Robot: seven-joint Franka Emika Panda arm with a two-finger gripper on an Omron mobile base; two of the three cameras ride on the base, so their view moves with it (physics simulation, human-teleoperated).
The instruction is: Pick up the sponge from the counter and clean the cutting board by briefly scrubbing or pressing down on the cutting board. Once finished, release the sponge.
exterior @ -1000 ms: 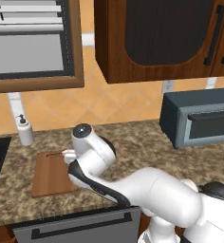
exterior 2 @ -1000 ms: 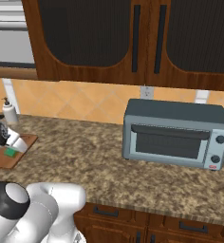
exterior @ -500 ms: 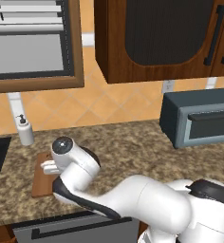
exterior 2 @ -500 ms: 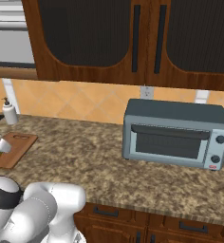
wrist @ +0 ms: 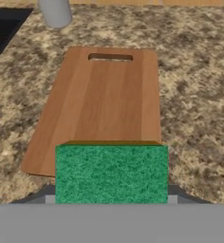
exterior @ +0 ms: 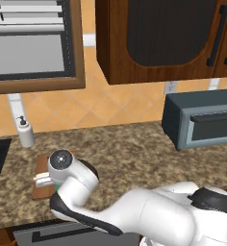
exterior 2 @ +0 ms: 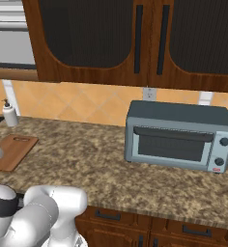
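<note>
While the tool pinches it, the green-topped sponge overlaps the reddish-brown cutting board.

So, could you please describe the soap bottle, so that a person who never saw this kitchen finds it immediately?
Start at the long speckled counter and go to its end opposite the toaster oven. Just beyond the slotted end of the cutting board, against the tiled wall, stands the soap bottle. It is the one small, upright, pale thing there, with a dark pump.

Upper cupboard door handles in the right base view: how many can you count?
2: both dark vertical upper handles sit side by side, left handle and right handle, above the toaster oven. Others may lie outside the frame.
</note>
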